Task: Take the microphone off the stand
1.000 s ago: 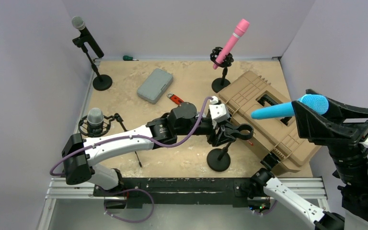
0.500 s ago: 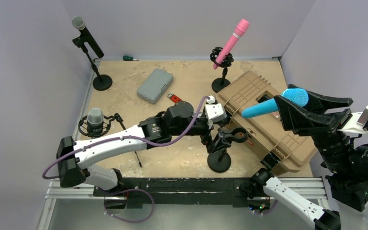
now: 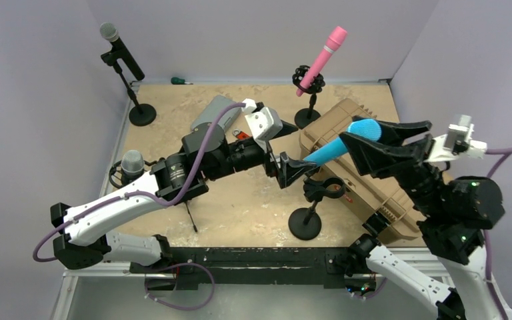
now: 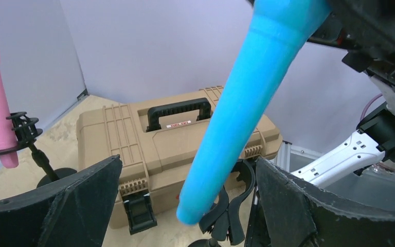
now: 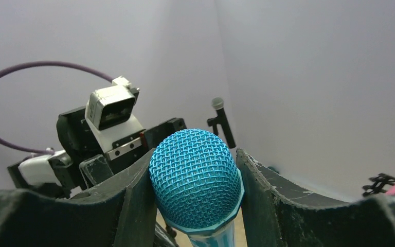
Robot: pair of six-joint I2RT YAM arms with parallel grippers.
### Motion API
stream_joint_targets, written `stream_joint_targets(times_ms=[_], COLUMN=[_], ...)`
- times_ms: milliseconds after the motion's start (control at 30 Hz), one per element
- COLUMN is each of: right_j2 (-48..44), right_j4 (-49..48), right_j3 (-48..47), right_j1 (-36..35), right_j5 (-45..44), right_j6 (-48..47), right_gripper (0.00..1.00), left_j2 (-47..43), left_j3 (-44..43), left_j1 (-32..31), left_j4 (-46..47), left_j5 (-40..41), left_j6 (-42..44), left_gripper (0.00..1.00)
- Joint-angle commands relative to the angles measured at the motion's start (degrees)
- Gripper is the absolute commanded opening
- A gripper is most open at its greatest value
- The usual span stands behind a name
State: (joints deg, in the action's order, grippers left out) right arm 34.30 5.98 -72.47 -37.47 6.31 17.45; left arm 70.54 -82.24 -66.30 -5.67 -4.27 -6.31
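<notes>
Microphones stand along the back and left of this worktop [image 3: 253,207]. At the far left a black microphone [image 3: 121,52] is clipped at a tilt in the back corner. Nearer to me, a grey-headed microphone [image 3: 133,163] sits in a round shock mount by the left edge. A small green-handled tool [image 3: 180,81] lies against the back wall. A grey case [image 3: 207,115] lies flat on the sand-coloured surface, partly hidden by the left arm reaching over it. The left gripper [image 4: 187,170] is spread as wide as it goes and has hold of nothing. The tail of the blue microphone [image 4: 247,103] hangs in the gap between its fingers [image 4: 67,203], with space on either side. Just below that tail is the short stand [image 3: 305,223], a black post on a round base with a forked clip on top. The blue microphone is clear of the clip and slants upward to the right. Behind, a pink microphone [image 3: 321,59] leans in its own holder by the back wall. A tan toolbox [image 3: 367,200] with a black handle lies closed to the right of the short stand. The right gripper [image 5: 195,177] is closed partway, clamped on the mesh head of the blue microphone and carrying it in the air over the toolbox.
</notes>
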Motion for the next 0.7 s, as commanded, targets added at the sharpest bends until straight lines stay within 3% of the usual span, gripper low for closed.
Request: stream_joint_targets(times_ms=[0, 133, 233, 400, 533, 567, 600, 633, 667], right_j2=[2.24, 2.18, 2.21, 2.50, 2.30, 2.40, 2.54, 2.55, 2.51], right_j4=[-8.79, -11.83, -13.69, -14.17, -13.67, -13.44, -13.05, -12.12, -10.73], right_j3=[3.73, 7.33, 9.31, 10.97, 11.53, 11.63, 11.60, 11.50, 11.31], right_j1=[0.12, 0.12, 0.15, 0.14, 0.12, 0.12, 0.12, 0.12, 0.12], right_j5=[7.13, 8.83, 9.98, 10.82, 10.24, 10.26, 10.17, 9.61, 8.10], right_j6=[6.86, 9.64, 11.27, 11.57, 10.50, 10.09, 9.54, 8.85, 8.19], right_gripper=[0.00, 0.00, 0.00, 0.00, 0.00, 0.06, 0.29, 0.65, 0.94], left_j2=[2.47, 3.00, 3.44, 3.43, 2.37, 1.87, 1.42, 0.72, 0.09], left_j3=[-2.34, -2.04, -1.67, -1.75, -1.02, -0.44, 0.25, 1.18, 2.17], left_j1=[-0.05, -0.05, -0.05, -0.05, -0.05, -0.05, -0.05, -0.07, -0.06], left_j4=[-0.87, -0.17, -0.13, -3.63, -6.98, -7.40, -7.61, -7.56, -7.54], left_j5=[-1.08, -6.18, -8.73, -6.91, -2.24, -1.00, 0.39, 1.90, 3.61], left_j6=[-0.08, -0.57, -1.55, -0.96, 0.42, 0.56, 0.61, 0.67, 0.61], left_gripper=[0.98, 0.90, 0.78, 0.45, 0.05, 0.00, 0.00, 0.00, 0.00])
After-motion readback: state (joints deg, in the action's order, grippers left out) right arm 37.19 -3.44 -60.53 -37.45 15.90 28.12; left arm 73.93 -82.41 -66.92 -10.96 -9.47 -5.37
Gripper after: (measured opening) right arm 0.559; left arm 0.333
